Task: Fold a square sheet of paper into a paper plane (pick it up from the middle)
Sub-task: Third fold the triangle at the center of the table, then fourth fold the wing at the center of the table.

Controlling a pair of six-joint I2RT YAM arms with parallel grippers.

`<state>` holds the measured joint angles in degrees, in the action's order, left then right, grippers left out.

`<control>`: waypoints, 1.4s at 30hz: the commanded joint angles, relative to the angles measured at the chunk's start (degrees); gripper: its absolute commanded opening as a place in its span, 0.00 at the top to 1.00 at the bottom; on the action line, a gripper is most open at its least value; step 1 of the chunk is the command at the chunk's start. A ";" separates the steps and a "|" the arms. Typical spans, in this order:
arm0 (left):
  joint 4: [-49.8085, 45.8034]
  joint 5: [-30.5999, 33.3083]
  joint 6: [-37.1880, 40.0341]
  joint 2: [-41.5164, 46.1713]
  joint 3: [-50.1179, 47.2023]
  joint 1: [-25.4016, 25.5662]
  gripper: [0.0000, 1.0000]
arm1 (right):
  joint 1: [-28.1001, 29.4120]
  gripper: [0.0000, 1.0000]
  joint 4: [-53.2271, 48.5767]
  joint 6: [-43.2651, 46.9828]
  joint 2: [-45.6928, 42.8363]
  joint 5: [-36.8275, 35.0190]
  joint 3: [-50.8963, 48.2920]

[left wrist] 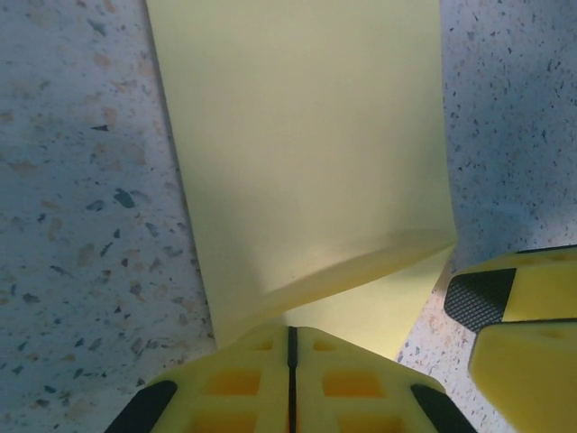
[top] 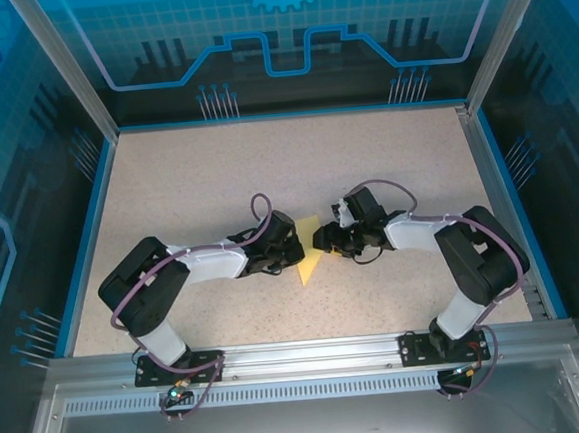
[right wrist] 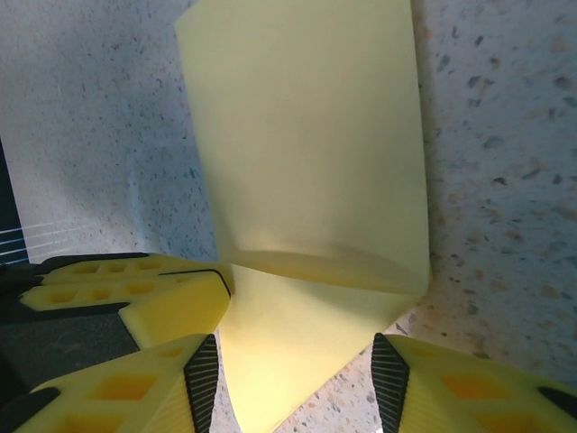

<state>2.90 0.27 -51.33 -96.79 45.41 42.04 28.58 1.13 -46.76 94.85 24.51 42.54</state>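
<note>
We log more than one fold in the square sheet of paper [top: 309, 265]. The left gripper [left wrist: 291, 336] clamps its edge, and the right gripper [right wrist: 295, 361] straddles it with jaws apart. Most folds remain.

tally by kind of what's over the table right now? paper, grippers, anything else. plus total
square sheet of paper, pale yellow, partly folded: 1
grippers: 2 (left gripper, right gripper)
other loose items: 0
Total: 3
</note>
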 commanded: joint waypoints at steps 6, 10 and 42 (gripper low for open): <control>0.52 1.63 -1.75 -1.47 -1.98 -0.96 0.90 | 0.93 0.50 -0.99 -1.98 0.92 -1.22 1.76; 0.75 1.42 -2.10 -2.32 -2.22 -1.25 0.91 | 0.93 0.48 -3.29 -2.44 -0.32 -4.58 2.01; 0.88 -0.08 -2.24 -2.52 -2.51 -1.79 0.91 | 0.79 0.64 -1.49 -1.92 4.73 6.00 4.94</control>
<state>5.08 0.19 -53.89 -97.89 44.07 41.01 28.99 2.83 -53.15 97.47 26.30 44.93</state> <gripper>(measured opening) 0.097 0.369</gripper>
